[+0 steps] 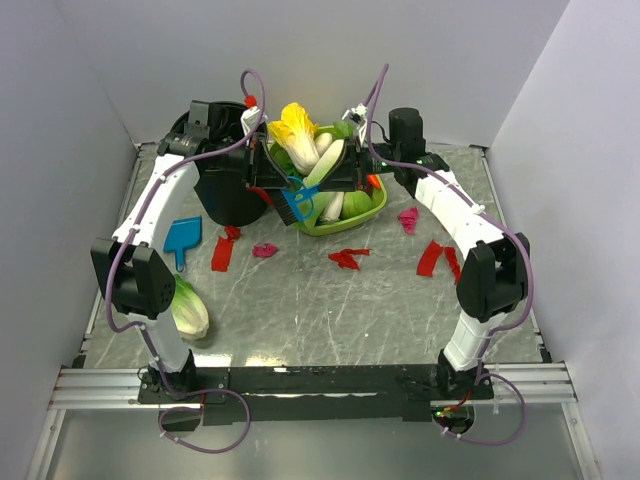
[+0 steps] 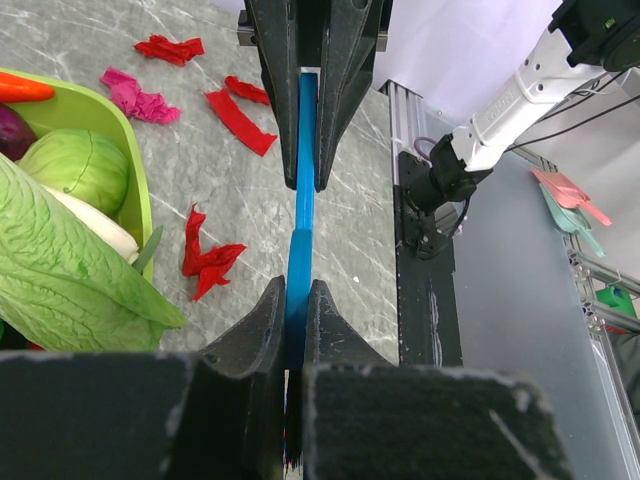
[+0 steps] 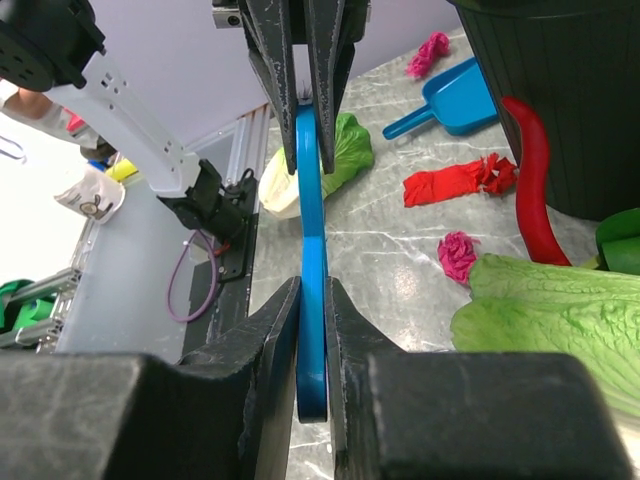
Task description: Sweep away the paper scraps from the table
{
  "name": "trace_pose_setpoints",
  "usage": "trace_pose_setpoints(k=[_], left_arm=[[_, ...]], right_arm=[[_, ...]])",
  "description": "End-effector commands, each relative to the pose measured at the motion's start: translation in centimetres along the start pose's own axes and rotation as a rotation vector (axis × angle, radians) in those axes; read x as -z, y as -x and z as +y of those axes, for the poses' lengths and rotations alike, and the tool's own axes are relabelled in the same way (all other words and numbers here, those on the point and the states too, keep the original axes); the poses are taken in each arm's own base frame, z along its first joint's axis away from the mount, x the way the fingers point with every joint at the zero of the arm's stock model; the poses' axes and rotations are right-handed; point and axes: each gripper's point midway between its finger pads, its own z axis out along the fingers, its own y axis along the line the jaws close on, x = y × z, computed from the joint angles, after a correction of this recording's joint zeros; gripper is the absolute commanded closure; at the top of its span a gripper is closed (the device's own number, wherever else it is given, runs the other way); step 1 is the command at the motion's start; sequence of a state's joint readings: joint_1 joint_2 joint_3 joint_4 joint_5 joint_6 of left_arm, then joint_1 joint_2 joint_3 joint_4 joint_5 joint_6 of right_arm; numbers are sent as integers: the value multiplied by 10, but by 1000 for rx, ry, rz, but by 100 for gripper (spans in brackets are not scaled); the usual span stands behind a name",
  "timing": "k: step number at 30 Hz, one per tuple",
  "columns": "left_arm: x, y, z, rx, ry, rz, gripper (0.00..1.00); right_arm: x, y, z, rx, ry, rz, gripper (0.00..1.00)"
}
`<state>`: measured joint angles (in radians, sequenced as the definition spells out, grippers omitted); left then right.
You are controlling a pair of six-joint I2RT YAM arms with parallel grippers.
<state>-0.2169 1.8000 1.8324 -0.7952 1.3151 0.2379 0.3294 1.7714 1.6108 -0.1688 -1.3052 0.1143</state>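
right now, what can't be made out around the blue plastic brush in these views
- blue plastic brush: bristles missing from both wrist views, only its handle shows, edge-on
- tall black bin, inside: top view, left arm covers it

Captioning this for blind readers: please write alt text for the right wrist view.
Both grippers are shut on a blue brush handle down the middle, the right gripper from below, the left gripper from above. Behind, on the grey marbled table, lie a red paper scrap, two pink wads, a blue dustpan and a leafy cabbage, beside a black bin.
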Motion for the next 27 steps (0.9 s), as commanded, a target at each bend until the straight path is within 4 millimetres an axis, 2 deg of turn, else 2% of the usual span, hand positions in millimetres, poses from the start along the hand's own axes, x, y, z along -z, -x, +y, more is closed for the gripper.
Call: trace_pose_setpoints(k=[1, 4, 7, 8, 9, 10, 11, 13, 14, 15, 16, 17, 18, 19, 20, 21, 22, 23, 24, 27], left_arm=[[-1, 1, 0, -3, -33, -14, 99], [-1, 1, 3, -1, -21, -12, 99], [2, 3, 13, -19, 56, 1, 67], [6, 3, 15, -36, 81, 4, 60], [10, 2, 20, -45, 130, 17, 55], [15, 4, 16, -73, 155, 20, 46], [22, 5, 17, -86, 189, 21, 43], [37, 2, 20, -86, 320, 46, 38], [47, -2, 23, -81, 383, 62, 36], [54, -11, 24, -73, 426, 86, 33], [70, -17, 27, -91, 530, 124, 29], [83, -27, 29, -65, 598, 155, 27], [92, -42, 28, -45, 660, 189, 26], [103, -53, 33, -36, 735, 228, 25], [123, -67, 45, -16, 871, 286, 25], [136, -89, 50, 25, 954, 331, 25], [146, -101, 54, 64, 1024, 353, 25], [165, -110, 61, 80, 1133, 389, 25], [174, -129, 61, 116, 1181, 410, 26], [201, -158, 72, 210, 1345, 381, 25]], right_arm=[[-3, 7, 7, 54, 29, -7, 80], [-3, 7, 7, 53, 30, -3, 87], [1, 7, 7, 56, -27, 15, 100], [4, 11, 6, 82, -83, 18, 100], [10, 13, -9, 85, -201, 18, 100], [16, 15, -11, 116, -249, 26, 100], [23, 13, -3, 128, -281, 42, 100], [39, 8, -15, 188, -419, 83, 100], [48, 9, -6, 210, -455, 88, 100], [54, 1, -7, 211, -483, 103, 100], [65, -1, -10, 229, -539, 116, 100], [73, -2, -2, 242, -571, 121, 100], [78, -13, -3, 231, -596, 142, 100], [85, -17, -5, 226, -637, 153, 100], [90, -17, 5, 242, -653, 147, 100], [92, -30, 4, 227, -661, 165, 100], [94, -34, 6, 232, -669, 166, 100], [97, -34, 14, 251, -672, 158, 100], [98, -42, 15, 238, -670, 169, 100], [100, -49, 19, 227, -677, 176, 100]])
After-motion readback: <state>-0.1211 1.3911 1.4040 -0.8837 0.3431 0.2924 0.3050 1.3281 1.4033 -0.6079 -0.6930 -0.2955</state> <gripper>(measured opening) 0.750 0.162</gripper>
